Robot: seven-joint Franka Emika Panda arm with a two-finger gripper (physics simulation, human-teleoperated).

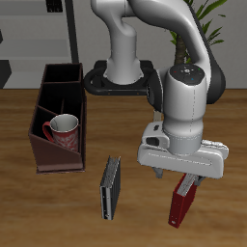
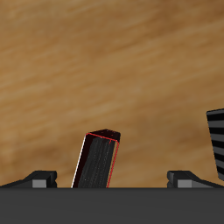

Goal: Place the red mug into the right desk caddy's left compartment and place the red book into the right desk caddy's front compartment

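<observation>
Red book [image 1: 181,204] sits below my open tool [image 1: 185,180] on the bench [image 1: 39,207]; rigid, light, likely slick-covered.

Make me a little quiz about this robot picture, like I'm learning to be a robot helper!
1. True or false: the speckled red mug already sits inside the dark maroon-brown box caddy.
2. What does the two-finger gripper hold? A) thin red hardcover book B) dark grey-black book C) nothing
3. Fill in: the grey-black book rests on the wooden ____.

Key: 1 true; 2 C; 3 table.
</observation>
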